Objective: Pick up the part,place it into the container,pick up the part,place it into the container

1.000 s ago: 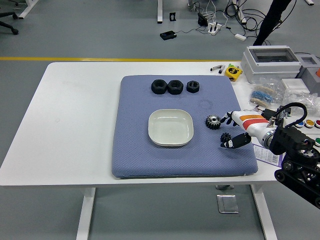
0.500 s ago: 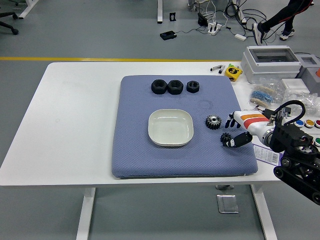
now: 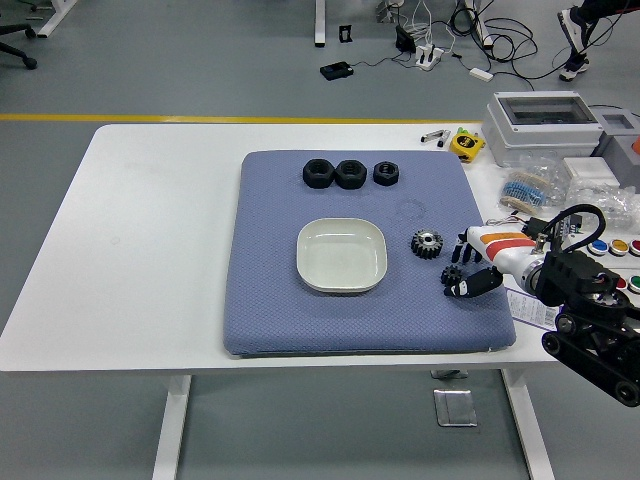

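The right hand (image 3: 470, 266) has crept in over the last second, its fingers (image 3: 463, 245) now closing around the small black gear (image 3: 452, 273) on the blue mat (image 3: 270, 300), not yet lifted toward the empty white container (image 3: 341, 254).

The right robot hand (image 3: 468, 266) is covering only the lower edge of the small black gear (image 3: 452, 274) near the blue mat's (image 3: 270, 310) right edge, but whether its fingers are touching or gripping it is not showing. The picture's right edge is cutting off the robot's arm (image 3: 590, 320) and the clutter at the table's (image 3: 140, 250) right end, where the bagged items (image 3: 527, 186) are too small to identify. A person's foot (image 3: 573, 28) is showing at the top right corner, the rest cropped away.
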